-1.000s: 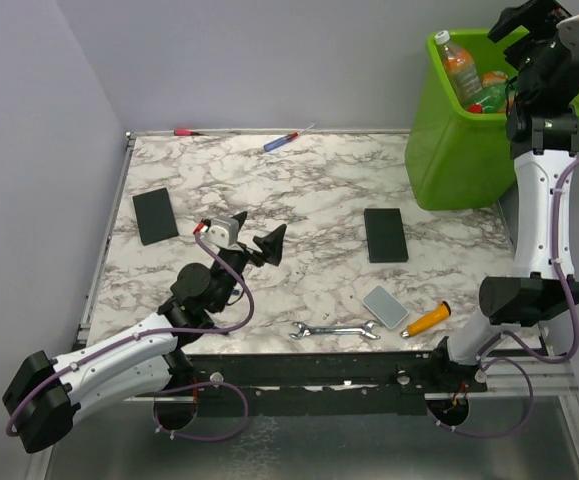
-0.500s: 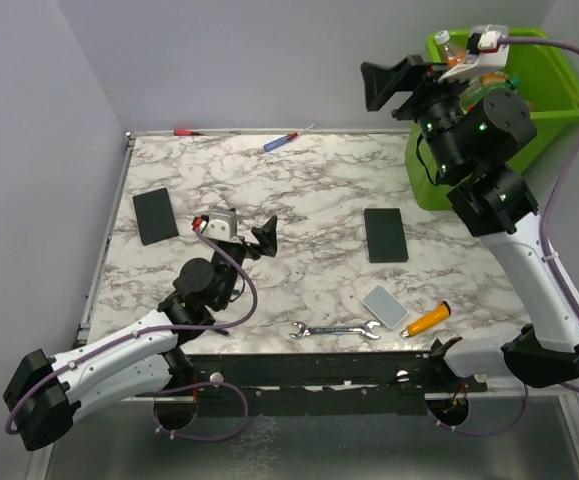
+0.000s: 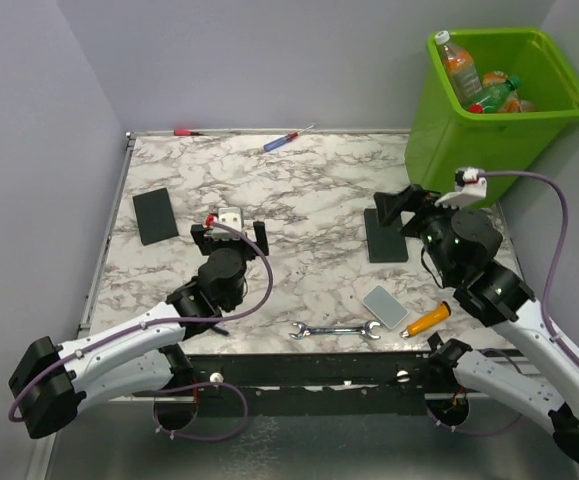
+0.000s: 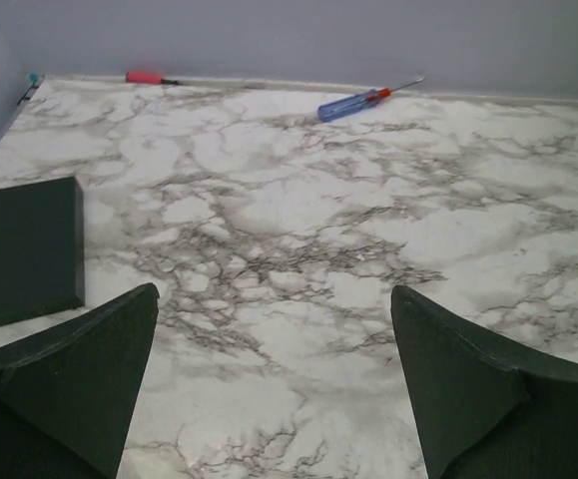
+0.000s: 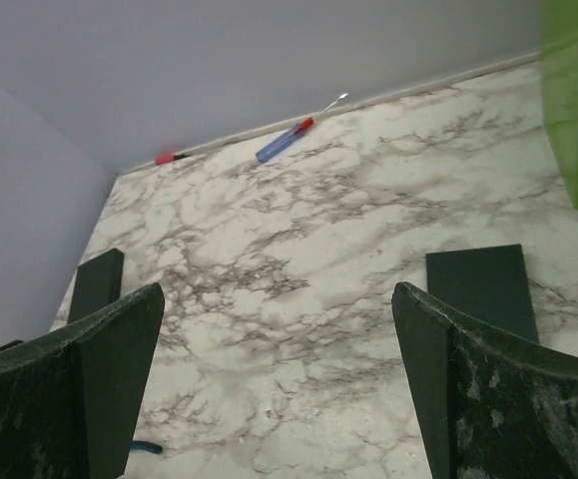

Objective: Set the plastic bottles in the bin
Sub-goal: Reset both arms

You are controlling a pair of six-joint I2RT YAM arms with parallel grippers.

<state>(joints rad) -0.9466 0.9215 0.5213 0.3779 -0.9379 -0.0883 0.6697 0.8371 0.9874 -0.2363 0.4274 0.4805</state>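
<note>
- Several crushed clear-and-orange plastic bottles (image 3: 481,88) lie in the tall lime-green bin (image 3: 459,150).
- Our right gripper (image 5: 279,329) has left it, fingers spread, empty; left gripper (image 4: 274,339) likewise spread.
- We judge the task finished.

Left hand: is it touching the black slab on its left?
Apart. The top view shows a strip of bare table between the open left hand and the black slab.

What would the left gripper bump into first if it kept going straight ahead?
Nothing soon: the open left gripper faces just marble table; probably the back wall, passing left of the blue screwdriver.
</note>
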